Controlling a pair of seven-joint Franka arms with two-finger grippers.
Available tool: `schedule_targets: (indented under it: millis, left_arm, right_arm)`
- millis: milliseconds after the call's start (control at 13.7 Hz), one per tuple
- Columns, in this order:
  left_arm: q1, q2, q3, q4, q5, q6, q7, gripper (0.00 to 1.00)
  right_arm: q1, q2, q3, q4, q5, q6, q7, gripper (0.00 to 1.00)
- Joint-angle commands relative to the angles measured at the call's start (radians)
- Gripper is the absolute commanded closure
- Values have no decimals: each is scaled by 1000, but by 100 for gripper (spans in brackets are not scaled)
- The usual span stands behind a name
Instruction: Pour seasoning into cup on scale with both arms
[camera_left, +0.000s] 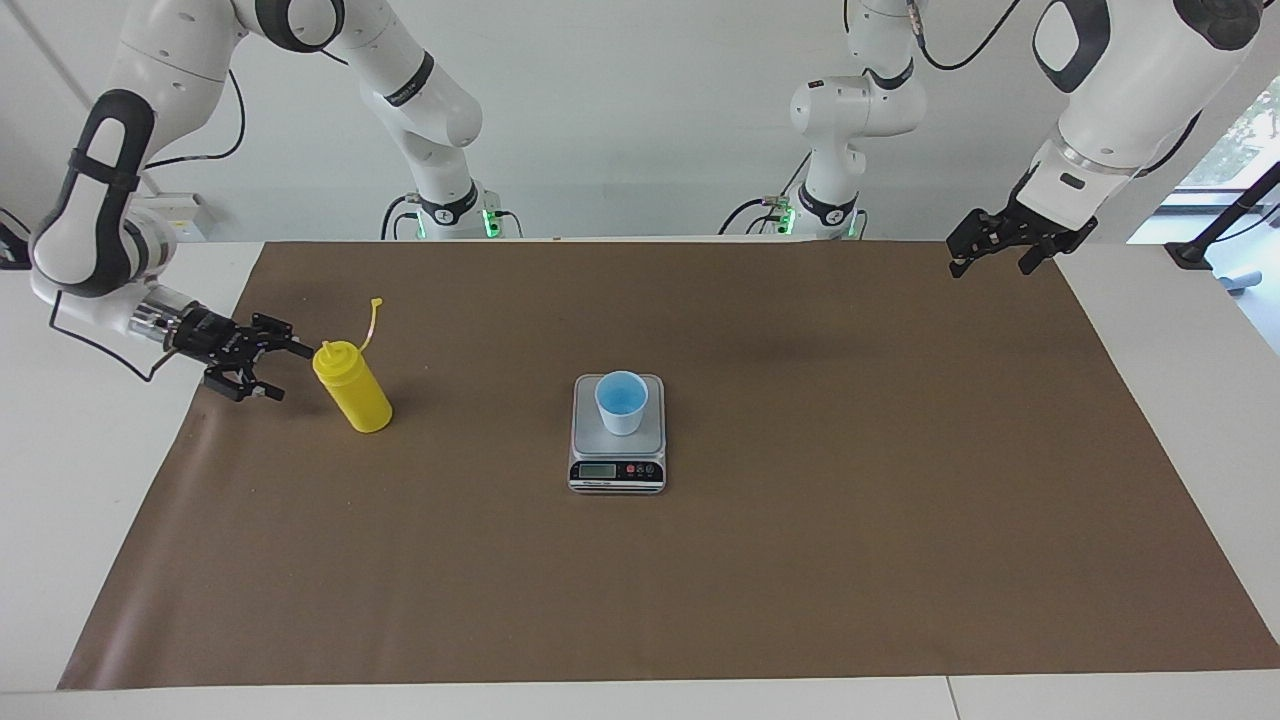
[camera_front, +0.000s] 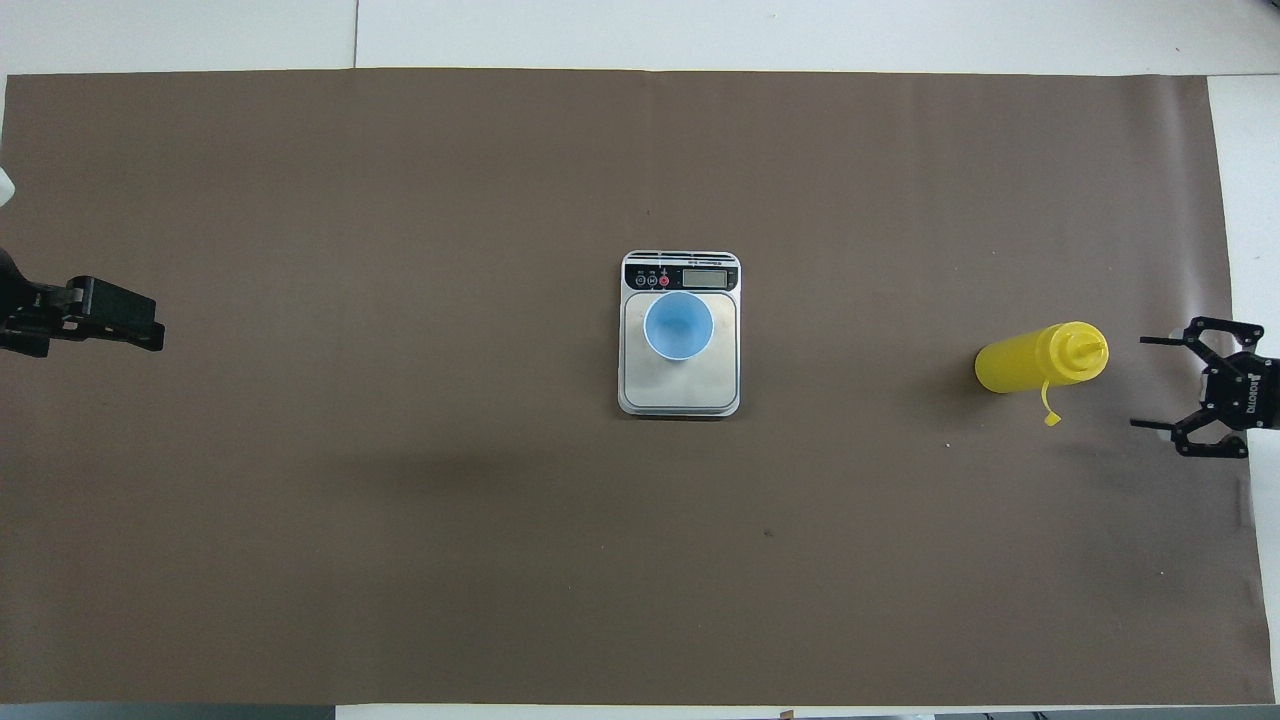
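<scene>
The yellow seasoning bottle (camera_left: 352, 387) stands upright on the brown mat toward the right arm's end of the table, its cap tether sticking up; it also shows in the overhead view (camera_front: 1040, 358). My right gripper (camera_left: 292, 373) is open and empty beside the bottle, a short gap away from it, and shows in the overhead view (camera_front: 1142, 383) at the mat's edge. The pale blue cup (camera_left: 621, 402) stands on the scale (camera_left: 617, 440) at mid-table, as in the overhead view (camera_front: 678, 325), on the scale's plate (camera_front: 680, 388). My left gripper (camera_left: 990, 267) is open and waits raised over the mat's edge at the left arm's end (camera_front: 140, 325).
The brown mat (camera_left: 800, 550) covers most of the white table (camera_left: 1180, 400). Nothing else lies on it.
</scene>
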Motion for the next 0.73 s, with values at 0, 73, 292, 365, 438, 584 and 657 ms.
schedule_targets:
  millis: [0,73,292,365,438,584,657]
  left_arm:
    - [10,-20,0,-22,-11,-6,11,0]
    - [10,-20,0,-22,-11,-6,12,0]
    - [10,-20,0,-22,-11,-6,11,0]
    - [10,-20,0,-22,-13,-6,11,0]
    - [10,-20,0,-22,-13,-6,12,0]
    - [10,-20,0,-22,-11,-6,11,0]
    - [10,-20,0,-22,-13,-6,12,0]
  right_arm:
    - [-15,-18,8,168,-110,-98,65,0]
    - [0,-63,8,194,-142,-99,67,0]
    - [107,-134,28,355,-363,-168,52,0]
    - [107,-138,33,371,-362,-178,47,0]
    - [110,-155,51,378,-372,-188,46,0]
    - [148,-207,77,380,-397,-191,24,0]
    - [170,-236,86,384,-414,-188,-21,0]
